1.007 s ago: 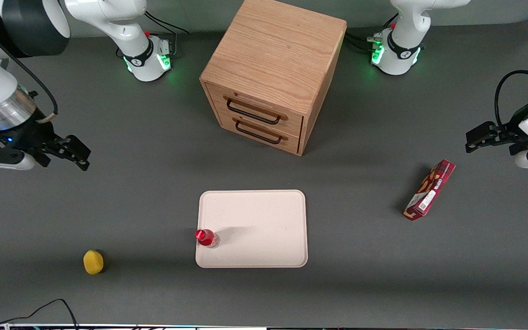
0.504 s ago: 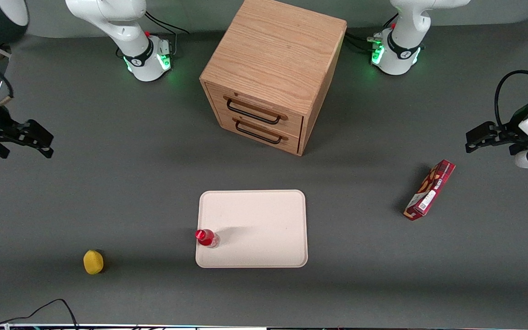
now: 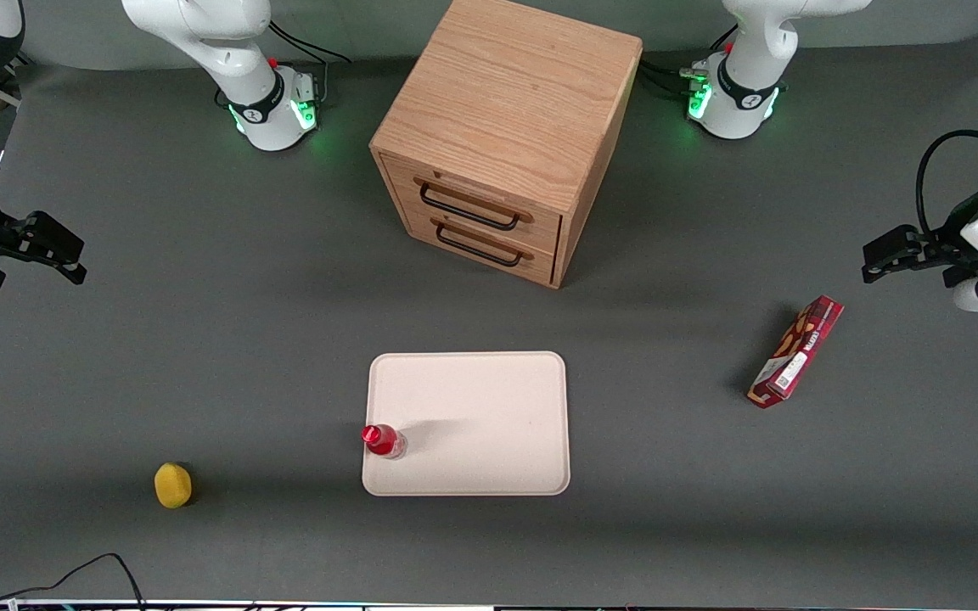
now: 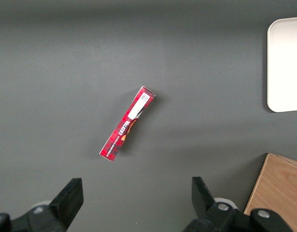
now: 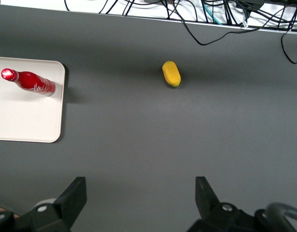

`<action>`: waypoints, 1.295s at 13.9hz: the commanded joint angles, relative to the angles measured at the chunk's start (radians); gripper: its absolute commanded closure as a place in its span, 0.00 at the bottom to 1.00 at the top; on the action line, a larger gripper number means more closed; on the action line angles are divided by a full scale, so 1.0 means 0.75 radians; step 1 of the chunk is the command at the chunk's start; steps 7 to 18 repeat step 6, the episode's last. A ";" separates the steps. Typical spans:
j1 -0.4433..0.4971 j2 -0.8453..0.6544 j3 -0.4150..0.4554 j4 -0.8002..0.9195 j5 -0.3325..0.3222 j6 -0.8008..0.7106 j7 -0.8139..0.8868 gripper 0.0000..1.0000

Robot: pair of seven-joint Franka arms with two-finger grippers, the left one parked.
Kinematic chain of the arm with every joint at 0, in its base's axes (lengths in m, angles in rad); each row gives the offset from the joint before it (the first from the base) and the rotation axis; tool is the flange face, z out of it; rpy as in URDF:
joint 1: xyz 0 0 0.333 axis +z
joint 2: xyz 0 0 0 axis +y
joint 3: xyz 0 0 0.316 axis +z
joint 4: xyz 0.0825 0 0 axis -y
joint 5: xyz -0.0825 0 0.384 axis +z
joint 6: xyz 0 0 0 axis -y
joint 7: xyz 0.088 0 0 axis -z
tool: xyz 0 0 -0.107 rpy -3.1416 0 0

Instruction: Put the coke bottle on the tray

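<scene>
You're looking at a task that reads as done: the coke bottle (image 3: 384, 441) stands upright on the tray (image 3: 489, 399), near the middle of its edge at the working arm's end. Its clear base sits just inside the low rim. The gripper (image 3: 64, 259) hangs well apart from it, out at the working arm's end of the table and farther from the front camera than the tray. In the right wrist view its fingers (image 5: 73, 198) are spread wide with nothing between them, only bare table below. So the step in hand looks like the retreat after release, and I'd judge the next move calls for little more than parking the arm. If you want a safer placement, that calls for a fresh approach and a grip on the bottle's body to shift it toward the tray's middle. That edge is the one thing to mind, since a nudge toward the working arm's end could tip the bottle over the rim. Room is generous. The small yellow object (image 3: 172, 484) lies nearer the camera than the gripper, well apart from the tray. The wooden drawer cabinet (image 3: 506, 136) stands farther from the camera than the tray, and the red snack box (image 3: 796, 350) lies toward the parked arm's end.
</scene>
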 commanded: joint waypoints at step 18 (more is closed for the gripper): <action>-0.017 0.020 -0.006 0.045 0.012 -0.064 -0.020 0.00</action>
